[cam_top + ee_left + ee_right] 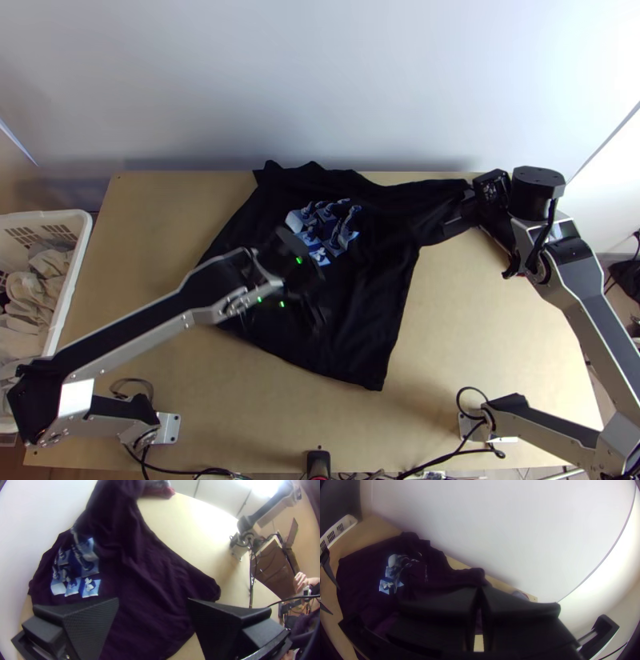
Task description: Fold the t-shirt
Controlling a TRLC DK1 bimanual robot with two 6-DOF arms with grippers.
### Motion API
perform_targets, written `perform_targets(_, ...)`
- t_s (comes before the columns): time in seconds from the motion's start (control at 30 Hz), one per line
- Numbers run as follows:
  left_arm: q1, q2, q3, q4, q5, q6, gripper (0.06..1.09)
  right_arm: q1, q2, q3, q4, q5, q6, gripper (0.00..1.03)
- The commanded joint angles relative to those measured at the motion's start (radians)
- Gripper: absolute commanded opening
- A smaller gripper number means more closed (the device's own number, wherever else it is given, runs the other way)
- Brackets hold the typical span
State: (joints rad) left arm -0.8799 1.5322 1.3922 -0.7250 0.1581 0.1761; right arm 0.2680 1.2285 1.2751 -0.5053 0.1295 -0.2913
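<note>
The black t-shirt [364, 312] lies mostly spread across the middle of the table, wrinkled, with its blue-and-white print [324, 232] facing up. Above its lower left part hangs my left gripper [308, 280], open. In the left wrist view, cloth of the shirt [143, 570] lies beyond the left gripper [152, 600], with nothing between its fingers. At the back right, my right gripper [458, 218] is shut on a stretched-out upper corner, seemingly a sleeve. The right wrist view shows the right gripper [479, 591] with fingers together at the shirt [453, 578]; the pinched edge is hidden.
A white basket [70, 280] with light cloths stands at the table's left edge. A pale wall [320, 88] rises behind the table [480, 320]. Bare tabletop lies at the front right. In the left wrist view, a person's hand [301, 581] is beyond the table.
</note>
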Motion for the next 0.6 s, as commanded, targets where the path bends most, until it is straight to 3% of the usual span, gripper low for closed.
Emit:
perform_targets(0.0,-0.162,0.037,-0.032,-0.013,0.008,0.017,1.04,0.0,-0.02,-0.019,-0.001,-0.001,0.001,0.03)
perform_targets(0.57,-0.297,0.263,0.014,0.044,0.008,0.019,1.04,-0.016,-0.041,-0.029,-0.001,-0.001,0.006,0.03)
